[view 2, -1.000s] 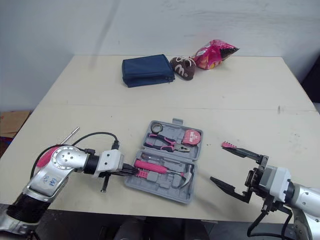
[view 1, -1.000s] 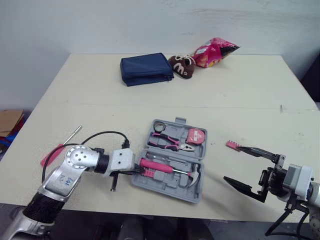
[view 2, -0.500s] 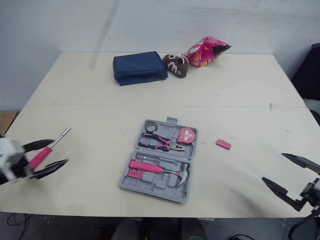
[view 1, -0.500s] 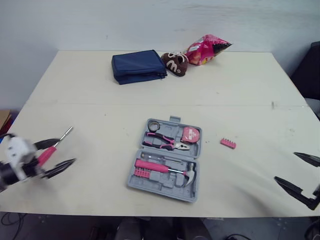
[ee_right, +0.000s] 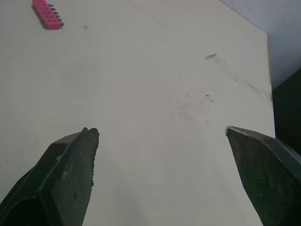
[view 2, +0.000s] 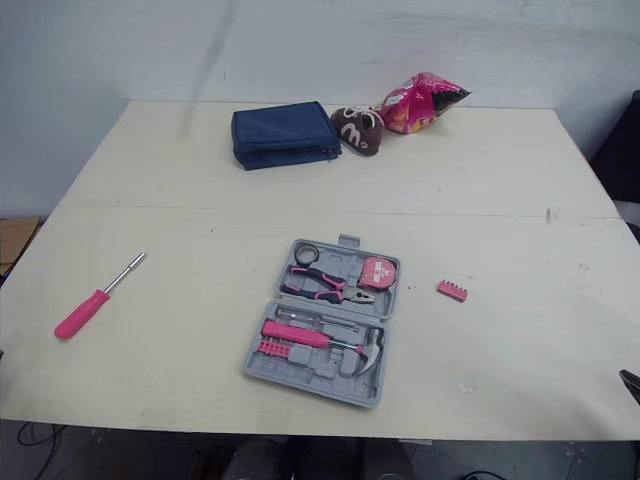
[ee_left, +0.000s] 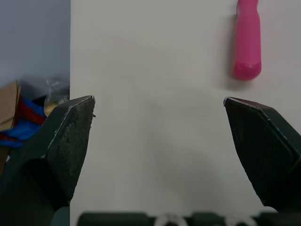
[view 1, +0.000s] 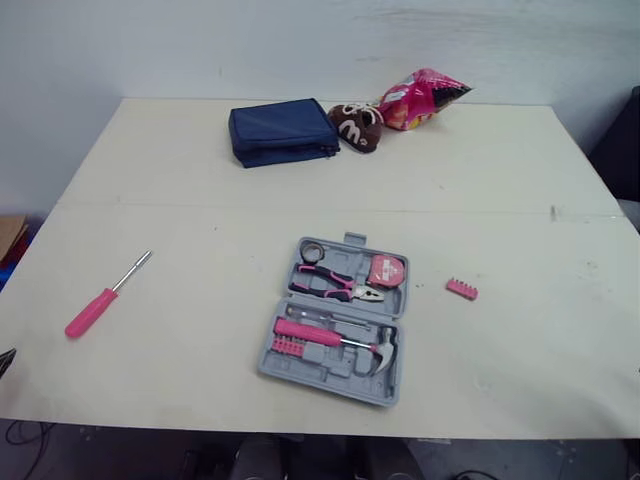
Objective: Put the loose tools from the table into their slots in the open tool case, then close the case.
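The pale surface point(view 1: 200, 190) is stretching wide here, and the grey tool case point(view 1: 322, 369) is lying open and flat in the middle of its near half. At the far edge the blue pouch point(view 1: 282, 133) is sitting beside a brown pack point(view 1: 356, 124) and a pink snack bag point(view 1: 425, 97), all well apart from the case. Over on the left, the pink-handled screwdriver point(view 1: 100, 305) is lying loose on the surface, well apart from the case, shaft pointing away and to the right. Inside the case, the hammer point(view 1: 312, 333) is resting in the near half next to a row of pink bits point(view 1: 288, 346), while the pliers point(view 1: 335, 288), the tape measure point(view 1: 386, 269) and a small ring point(view 1: 313, 250) are filling the far half. The pink bit strip point(view 1: 461, 289) is lying loose near the case's right side, not touching it. The left jaws are spread wide and holding nothing, hanging at the surface's edge with the screwdriver's handle ahead. The right jaws are gaping wide too, with nothing between them, above bare surface, the bit strip well ahead.
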Motion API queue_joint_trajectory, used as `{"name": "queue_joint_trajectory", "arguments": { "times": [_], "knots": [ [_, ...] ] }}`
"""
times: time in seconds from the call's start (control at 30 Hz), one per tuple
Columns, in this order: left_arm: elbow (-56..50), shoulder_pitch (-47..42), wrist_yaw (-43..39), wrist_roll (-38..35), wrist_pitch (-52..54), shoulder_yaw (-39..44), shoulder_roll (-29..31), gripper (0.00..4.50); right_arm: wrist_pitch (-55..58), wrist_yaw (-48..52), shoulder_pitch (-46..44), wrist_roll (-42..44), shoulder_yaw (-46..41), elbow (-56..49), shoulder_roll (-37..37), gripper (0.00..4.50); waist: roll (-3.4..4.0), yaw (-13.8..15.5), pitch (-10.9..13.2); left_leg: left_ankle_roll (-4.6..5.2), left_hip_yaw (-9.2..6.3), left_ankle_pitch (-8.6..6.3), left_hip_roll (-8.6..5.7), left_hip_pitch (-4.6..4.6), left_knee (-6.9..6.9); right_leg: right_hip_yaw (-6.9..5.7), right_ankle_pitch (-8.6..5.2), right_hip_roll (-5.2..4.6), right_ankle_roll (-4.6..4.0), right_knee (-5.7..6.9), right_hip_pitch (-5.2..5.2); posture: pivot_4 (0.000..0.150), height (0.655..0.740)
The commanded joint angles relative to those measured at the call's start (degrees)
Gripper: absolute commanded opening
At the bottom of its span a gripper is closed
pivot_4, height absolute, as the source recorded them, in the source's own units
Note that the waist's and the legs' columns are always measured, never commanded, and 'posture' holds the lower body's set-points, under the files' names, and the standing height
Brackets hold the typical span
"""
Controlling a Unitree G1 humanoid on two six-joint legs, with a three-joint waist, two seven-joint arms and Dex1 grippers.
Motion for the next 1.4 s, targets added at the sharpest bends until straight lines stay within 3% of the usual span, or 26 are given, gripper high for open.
{"name": "queue_joint_trajectory", "arguments": {
  "times": [0.03,0.3,0.47,0.6,0.9,1.07,1.4],
  "knots": [
    [-8.03,-1.4,-0.91,-2.92,2.27,-0.9,-1.71,4.44,1.42,-0.71,-1.37,0.98,0.92,-4.12,-0.01,4.5,0.02,-0.06,-0.01,-0.01,0.0,0.0,0.0,0.01,-0.01,0.0,0.0,0.0,0.0,0.0,0.01,0.15,0.74],
    [-26.95,-5.26,-3.45,-5.2,6.33,-7.25,-5.15,4.44,17.98,-5.22,-4.6,2.03,9.86,-20.46,0.54,4.5,0.01,-0.49,-0.01,0.24,0.05,0.24,-0.02,-0.02,-0.07,0.0,0.02,0.06,0.04,0.03,-0.01,0.15,0.74],
    [-45.33,-5.12,-9.03,-13.82,19.9,-16.52,-5.66,4.44,26.42,-6.44,-11.28,0.43,17.65,-26.37,-0.8,4.5,0.02,-0.47,-0.01,0.28,0.07,0.33,-0.06,-0.04,-0.07,0.03,0.07,0.07,0.12,0.04,-0.01,0.15,0.74],
    [-57.34,-5.16,-10.33,-18.45,28.74,-22.85,-5.01,4.44,28.54,-3.06,-16.2,-0.5,23.09,-24.71,-1.25,4.5,0.04,-0.16,0.02,0.15,0.07,0.41,-0.07,-0.1,-0.13,0.03,0.06,0.12,0.13,-0.07,-0.01,0.15,0.74],
    [-65.33,-13.22,-11.41,-20.5,35.96,-30.71,-5.86,4.44,26.99,3.34,-30.97,-6.01,34.47,-11.74,1.27,4.5,0.1,-0.06,0.09,0.11,0.09,0.55,-0.05,-0.11,0.25,0.08,0.09,0.26,0.18,0.11,0.03,0.15,0.74],
    [-66.24,-14.7,-12.68,-17.95,36.13,-34.27,-5.55,4.44,25.79,2.55,-38.45,-10.88,39.25,-4.14,3.67,4.5,0.15,-0.14,0.15,0.07,0.16,0.57,-0.03,-0.18,0.37,0.15,0.09,0.31,0.19,0.06,0.01,0.15,0.74],
    [-66.6,-15.17,-13.7,-17.43,36.47,-35.58,-5.83,4.44,26.0,0.33,-42.42,-14.13,41.32,-0.27,5.63,4.5,0.16,0.03,0.17,0.06,0.16,0.58,-0.02,-0.19,0.44,0.18,0.09,0.31,0.2,0.08,0.0,0.15,0.74]
  ]
}}
